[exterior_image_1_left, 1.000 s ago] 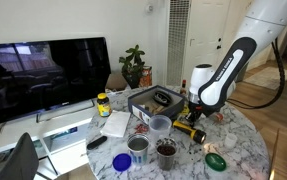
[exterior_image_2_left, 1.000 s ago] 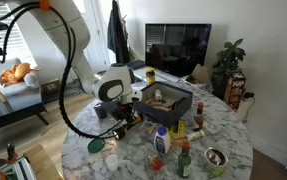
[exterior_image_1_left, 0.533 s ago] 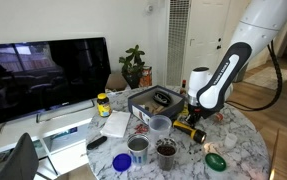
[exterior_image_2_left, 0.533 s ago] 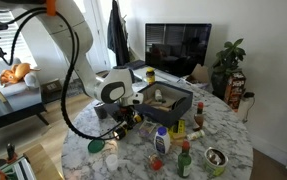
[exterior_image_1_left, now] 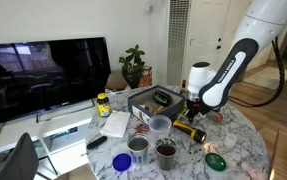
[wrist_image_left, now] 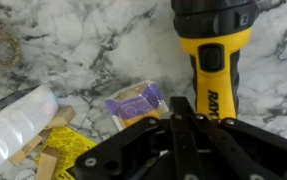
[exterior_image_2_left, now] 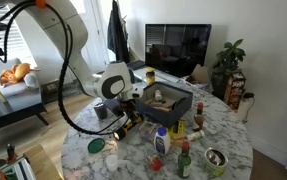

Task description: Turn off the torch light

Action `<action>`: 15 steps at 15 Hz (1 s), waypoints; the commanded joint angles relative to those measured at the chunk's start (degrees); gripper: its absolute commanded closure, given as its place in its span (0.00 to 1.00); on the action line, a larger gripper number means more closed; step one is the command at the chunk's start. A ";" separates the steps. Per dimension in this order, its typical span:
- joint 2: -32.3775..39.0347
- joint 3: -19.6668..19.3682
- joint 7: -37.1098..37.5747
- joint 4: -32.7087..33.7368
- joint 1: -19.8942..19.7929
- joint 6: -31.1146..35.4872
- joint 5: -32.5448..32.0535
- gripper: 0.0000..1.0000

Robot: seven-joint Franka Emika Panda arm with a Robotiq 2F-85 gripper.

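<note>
Tool hovers near yellow, black-ended torch light.

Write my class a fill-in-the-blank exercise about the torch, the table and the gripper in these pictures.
The short yellow torch with black ends lies on its ___ rather than standing upright.
It rests on a round white table whose top is patterned like ___.
The jaws of the black gripper are ___, holding nothing.
Missing words: side; marble; shut.

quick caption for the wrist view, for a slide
Gripper with jaws shut beside the yellow and black torch light lying on a cluttered marble table.
</note>
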 commanded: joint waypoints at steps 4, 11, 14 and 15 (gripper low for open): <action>-4.52 5.03 -3.00 -3.85 -3.81 -2.79 0.74 1.00; -4.89 5.65 -1.12 -4.59 -4.00 -4.10 -0.94 1.00; -4.48 5.71 -0.79 -4.29 -4.17 -4.06 -0.73 1.00; -4.27 5.94 -0.92 -4.14 -4.30 -4.02 -0.48 1.00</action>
